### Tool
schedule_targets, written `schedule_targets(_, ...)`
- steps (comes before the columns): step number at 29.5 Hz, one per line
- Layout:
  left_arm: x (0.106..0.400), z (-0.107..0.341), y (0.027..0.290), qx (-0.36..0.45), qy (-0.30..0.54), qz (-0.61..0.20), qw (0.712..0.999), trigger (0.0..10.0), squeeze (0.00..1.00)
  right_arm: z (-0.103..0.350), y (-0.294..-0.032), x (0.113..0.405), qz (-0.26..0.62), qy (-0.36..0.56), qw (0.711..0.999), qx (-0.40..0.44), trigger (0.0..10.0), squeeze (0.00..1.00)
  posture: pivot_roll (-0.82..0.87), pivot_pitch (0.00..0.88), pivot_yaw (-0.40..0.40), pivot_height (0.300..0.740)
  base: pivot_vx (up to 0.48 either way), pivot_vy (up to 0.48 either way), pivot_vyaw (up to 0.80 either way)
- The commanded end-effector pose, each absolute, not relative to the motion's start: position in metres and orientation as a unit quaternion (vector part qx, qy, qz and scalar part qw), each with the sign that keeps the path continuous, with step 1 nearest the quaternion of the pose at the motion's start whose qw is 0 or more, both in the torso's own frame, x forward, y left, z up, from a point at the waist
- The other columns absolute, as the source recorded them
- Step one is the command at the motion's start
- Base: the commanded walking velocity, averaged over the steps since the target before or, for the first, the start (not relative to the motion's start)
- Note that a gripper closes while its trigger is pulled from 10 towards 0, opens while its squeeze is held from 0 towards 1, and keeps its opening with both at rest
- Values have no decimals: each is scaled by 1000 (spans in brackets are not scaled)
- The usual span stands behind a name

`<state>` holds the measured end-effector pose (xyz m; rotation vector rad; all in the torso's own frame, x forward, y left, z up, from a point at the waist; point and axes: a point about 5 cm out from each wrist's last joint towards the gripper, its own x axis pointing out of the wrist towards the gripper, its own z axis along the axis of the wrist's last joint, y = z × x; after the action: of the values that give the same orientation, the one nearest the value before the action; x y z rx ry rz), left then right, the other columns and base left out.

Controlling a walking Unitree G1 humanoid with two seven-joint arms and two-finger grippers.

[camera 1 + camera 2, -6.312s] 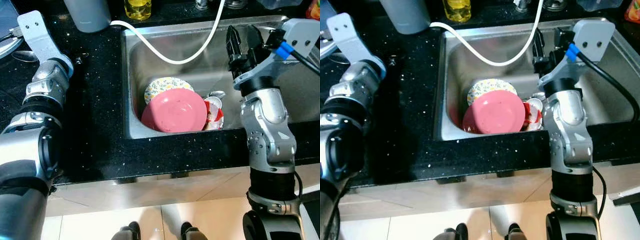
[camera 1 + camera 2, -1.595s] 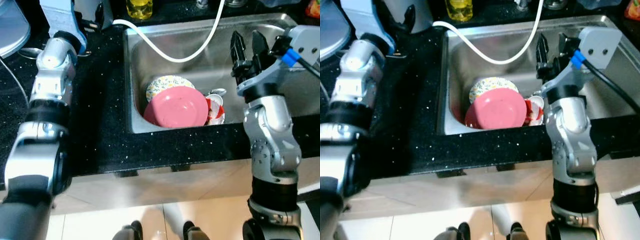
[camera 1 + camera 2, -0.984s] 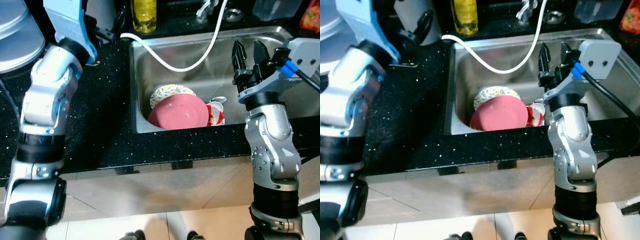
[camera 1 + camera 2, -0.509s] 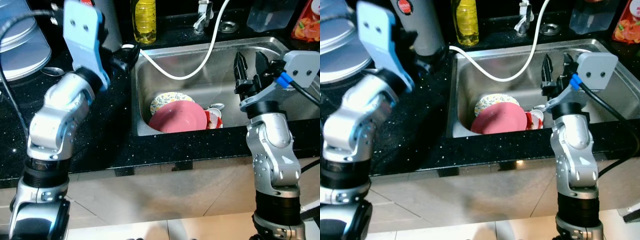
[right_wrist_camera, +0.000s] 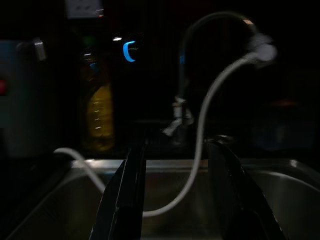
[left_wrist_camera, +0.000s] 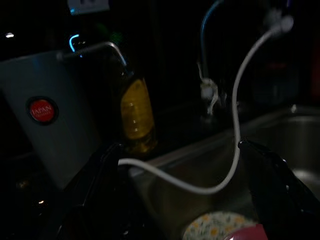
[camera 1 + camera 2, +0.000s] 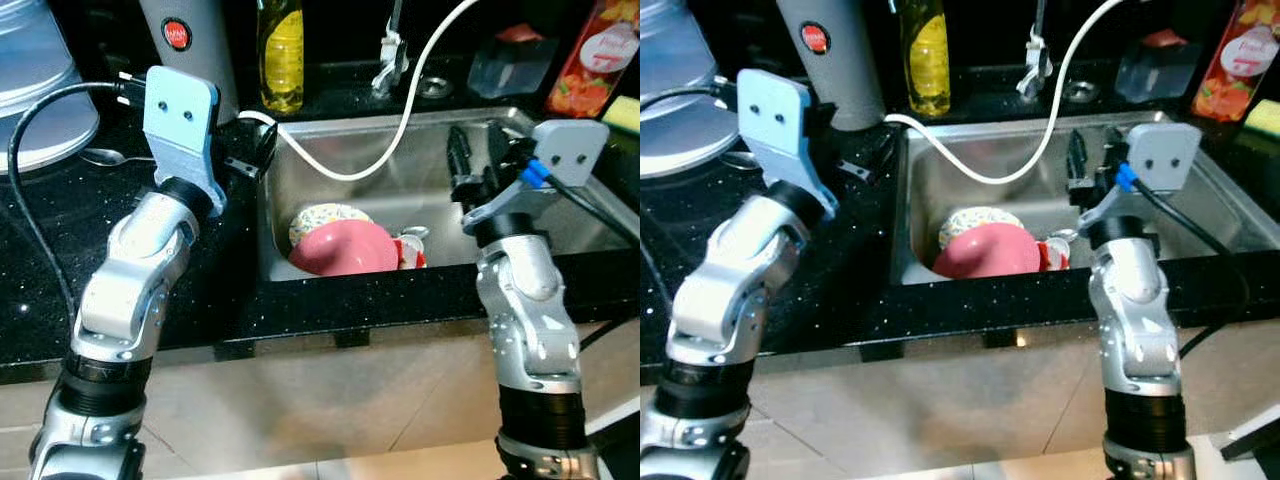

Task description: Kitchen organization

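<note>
A pink plate (image 7: 345,250) leans in the steel sink (image 7: 420,165), on top of a floral plate (image 7: 320,217). A red and white cup (image 7: 408,250) lies beside them. My left gripper (image 7: 252,155) hovers open over the sink's left rim, holding nothing. In the left wrist view its fingers (image 6: 95,180) stand wide apart, with the floral plate (image 6: 215,225) low between them. My right gripper (image 7: 478,160) is open and empty above the sink's right half. Its fingers (image 5: 125,195) frame the faucet in the right wrist view.
A white hose (image 7: 400,120) loops from the faucet (image 7: 390,50) across the sink to the left counter. Behind stand a yellow bottle (image 7: 280,55) and a grey appliance (image 7: 185,40) with a red label. A spoon (image 7: 105,157) lies on the black counter. A clear container (image 7: 510,65) and red packet (image 7: 600,55) stand back right.
The camera has risen and pulled back, so more of the back counter shows. My left arm swung in from the left counter to the sink's rim. The right gripper stayed open over the sink.
</note>
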<state>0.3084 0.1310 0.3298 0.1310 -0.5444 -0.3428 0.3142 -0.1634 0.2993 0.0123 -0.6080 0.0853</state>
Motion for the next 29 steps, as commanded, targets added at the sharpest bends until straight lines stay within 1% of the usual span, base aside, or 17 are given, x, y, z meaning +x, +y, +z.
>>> schedule_targets(1, 311, 323, 138, 48, -261, -143, 953, 10000, 0, 298, -155, 317, 64, -299, 952, 10, 10000, 0, -79, 65, -16, 740, 0, 0, 0)
schedule_targets(3, 313, 319, 144, 36, -257, -125, 958, 10000, 0, 298, -150, 320, 78, -296, 952, 13, 10000, 0, -77, 55, -25, 740, 0, 0, 0)
schedule_targets(14, 318, 309, 148, 30, -241, -109, 964, 10000, 0, 290, -150, 324, 79, -288, 954, 24, 10000, 0, -83, 31, -17, 740, 0, 0, 0)
schedule_targets(17, 321, 300, 150, 56, -209, -115, 970, 10000, 0, 271, -171, 325, 39, -250, 965, 72, 10000, 0, -75, 21, -6, 740, 0, 0, 0)
schedule_targets(19, 321, 299, 151, 57, -205, -116, 970, 10000, 0, 268, -175, 326, 33, -244, 966, 77, 10000, 0, -75, 21, -6, 740, 0, 0, 0)
schedule_targets(23, 324, 287, 155, 103, -186, -113, 971, 10000, 0, 252, -198, 323, -22, -222, 973, 53, 10000, 0, -75, 9, 3, 740, 0, 0, 0)
schedule_targets(24, 324, 287, 155, 103, -186, -113, 971, 10000, 0, 252, -198, 323, -22, -222, 973, 53, 10000, 0, -75, 9, 3, 740, 0, 0, 0)
schedule_targets(26, 325, 284, 159, 88, -187, -101, 973, 10000, 0, 251, -200, 320, -37, -227, 973, 18, 10000, 0, -82, 4, 7, 740, 0, 0, 0)
schedule_targets(29, 327, 279, 164, 84, -185, -85, 976, 10000, 0, 254, -199, 318, -35, -236, 971, 14, 10000, 0, -92, 4, 7, 740, 0, 0, 0)
